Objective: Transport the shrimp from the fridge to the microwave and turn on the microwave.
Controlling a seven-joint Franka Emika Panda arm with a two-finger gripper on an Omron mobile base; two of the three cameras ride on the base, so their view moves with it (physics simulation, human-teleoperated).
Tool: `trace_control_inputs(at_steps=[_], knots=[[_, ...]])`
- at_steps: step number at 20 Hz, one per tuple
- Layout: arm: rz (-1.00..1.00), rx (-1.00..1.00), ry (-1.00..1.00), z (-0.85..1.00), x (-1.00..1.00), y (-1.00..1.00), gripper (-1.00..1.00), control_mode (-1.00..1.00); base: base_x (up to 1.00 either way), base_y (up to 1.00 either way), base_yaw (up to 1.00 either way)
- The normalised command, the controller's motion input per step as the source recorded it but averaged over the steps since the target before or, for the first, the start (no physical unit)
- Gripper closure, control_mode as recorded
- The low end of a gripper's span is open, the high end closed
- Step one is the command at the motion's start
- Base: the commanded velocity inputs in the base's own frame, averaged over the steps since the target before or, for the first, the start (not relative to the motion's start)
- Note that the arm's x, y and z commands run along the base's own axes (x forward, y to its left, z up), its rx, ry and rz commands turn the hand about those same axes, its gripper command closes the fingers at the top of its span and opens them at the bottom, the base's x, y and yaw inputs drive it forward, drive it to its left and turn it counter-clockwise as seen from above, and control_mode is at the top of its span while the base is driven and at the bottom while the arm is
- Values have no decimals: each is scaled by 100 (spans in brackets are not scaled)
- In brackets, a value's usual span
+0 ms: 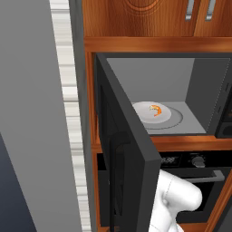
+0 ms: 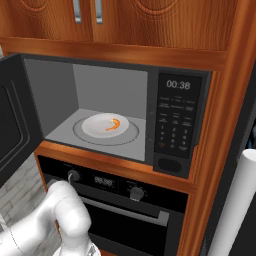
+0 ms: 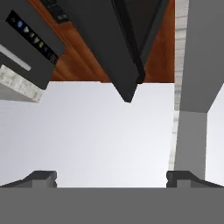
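The shrimp (image 1: 155,110) lies on a round white plate (image 1: 144,118) resting on the turntable inside the microwave (image 2: 180,80), slightly right of the plate's centre in the right base view. It is curled, orange with paler streaks, and very small against the plate. The microwave door (image 1: 131,149) stands wide open, swung out to the left. The keypad (image 2: 173,131) sits on the right of the cavity, and its display shows digits. Below the microwave is a black oven (image 2: 125,210) with knobs.

The end effector (image 3: 111,178) is empty, with its jaws spread wide; both fingertips (image 3: 41,177) stand far apart at the bottom of the hand view. That view looks up past the lower edge of the open door towards the wooden cabinetry, so the hand appears to be low, under the door.

Judgement: the transport step looks complete, since the shrimp already rests in the cavity. What remains is closing the door and pressing the start control.

Handling assessment: the shrimp is likely very light, soft and somewhat slippery, and prone to rolling on the smooth plate. Should it need regrasping, a gentle pinch across the thickest part of the curl would be the safest hold. The door, by contrast, is stiff and hinged at the left; pushing near its free edge would give the most leverage. A hard swing could jolt the plate.
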Motion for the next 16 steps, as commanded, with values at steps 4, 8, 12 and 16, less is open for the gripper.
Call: trace_control_inputs(at_steps=[4,8,12,16], knots=[[-23,0,22,-100,10,27,-100,-100,0,0,0],[-21,0,32,-100,12,18,-100,-100,0,0,0],[-22,-16,22,-100,9,0,-100,-100,0,0,0],[-28,-2,38,-100,35,17,-100,-100,0,0,0]])
